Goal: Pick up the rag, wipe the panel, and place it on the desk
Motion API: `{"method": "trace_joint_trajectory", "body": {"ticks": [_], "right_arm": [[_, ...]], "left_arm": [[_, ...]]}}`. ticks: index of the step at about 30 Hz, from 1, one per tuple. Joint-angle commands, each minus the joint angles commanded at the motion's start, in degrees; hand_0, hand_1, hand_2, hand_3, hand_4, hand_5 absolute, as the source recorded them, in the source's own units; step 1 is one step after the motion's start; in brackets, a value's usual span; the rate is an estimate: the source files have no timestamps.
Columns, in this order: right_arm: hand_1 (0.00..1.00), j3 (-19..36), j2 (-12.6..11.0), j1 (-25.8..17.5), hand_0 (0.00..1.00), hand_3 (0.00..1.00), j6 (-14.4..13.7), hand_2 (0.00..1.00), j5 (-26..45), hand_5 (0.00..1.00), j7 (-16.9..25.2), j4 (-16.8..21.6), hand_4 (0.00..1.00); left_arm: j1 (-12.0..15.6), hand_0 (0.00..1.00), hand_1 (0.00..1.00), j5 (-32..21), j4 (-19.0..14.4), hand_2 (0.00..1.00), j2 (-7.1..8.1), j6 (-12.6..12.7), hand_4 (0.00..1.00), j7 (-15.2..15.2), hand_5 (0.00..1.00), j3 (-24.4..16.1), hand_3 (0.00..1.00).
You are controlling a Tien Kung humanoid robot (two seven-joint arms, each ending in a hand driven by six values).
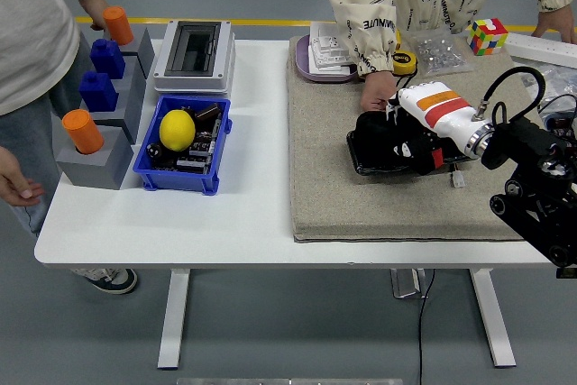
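Panel (368, 158), black and glossy, lies on the tan mat (388, 209) that covers the right half of the white counter (234, 214). Its long axis runs from 9 o'clock to 3 o'clock, the 3 o'clock end tipped slightly toward the far side. The right robot hand (403, 138) is on top of it, over the half nearer 9 o'clock. Its white forearm with the orange band leads back toward 4 o'clock, so the arm lies almost along the panel's length.

The rag I cannot pick out for certain. A dark mass sits under the robot hand, black on the black panel, and that is most likely the cloth (no rag shows loose anywhere else on the mat or counter). Whether the robot hand is closed around it or merely pressing it flat cannot be told from this view.

By my reading the step in hand is the wipe itself. What the next stroke turns on is direction: most of the panel's uncovered length lies toward 3 o'clock from the robot hand, so a pull back along the long axis would cover it. Only a short stretch remains toward 9 o'clock.

A person's hand (377, 95) rests on the mat at the panel's 12 o'clock edge, just beside the robot hand. It seems to be steadying the panel, and a stroke drifting toward 12 o'clock could brush it. Bare mat lies at 6 o'clock, free for setting the rag down afterwards. No left robot arm shows.
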Motion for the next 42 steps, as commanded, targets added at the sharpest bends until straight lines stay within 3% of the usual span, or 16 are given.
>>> {"method": "trace_joint_trajectory", "body": {"ticks": [8, 15, 34, 42], "right_arm": [[0.330, -3.31, 2.05, 0.61, 0.243, 0.373, 0.12, 0.385, 0.44, 0.002, -0.34, 3.20, 0.907], [0.330, -2.83, 2.01, 1.04, 0.242, 0.373, 0.05, 0.385, 0.63, 0.002, -0.29, 2.31, 0.907], [0.330, 5.79, -4.41, -2.28, 0.241, 0.372, 0.27, 0.385, -0.03, 0.002, -0.01, -3.24, 0.910], [0.331, 9.37, -8.14, -4.64, 0.240, 0.372, 0.49, 0.385, -0.48, 0.002, 0.06, -4.23, 0.910]], "left_arm": [[-0.11, 0.651, 0.697, -0.03, 0.00, 0.746, 0.00, -0.01, 0.599, -0.05, 0.477, 0.10, 0.566], [-0.28, 0.651, 0.697, -0.08, 0.00, 0.746, 0.06, 0.00, 0.599, -0.06, 0.477, 0.15, 0.565], [-0.44, 0.651, 0.697, -0.40, 0.00, 0.746, -0.22, 0.00, 0.599, -0.17, 0.477, 0.10, 0.566], [-0.30, 0.650, 0.697, -0.16, 0.00, 0.747, -0.24, 0.03, 0.599, -0.04, 0.477, -0.18, 0.567]]}}
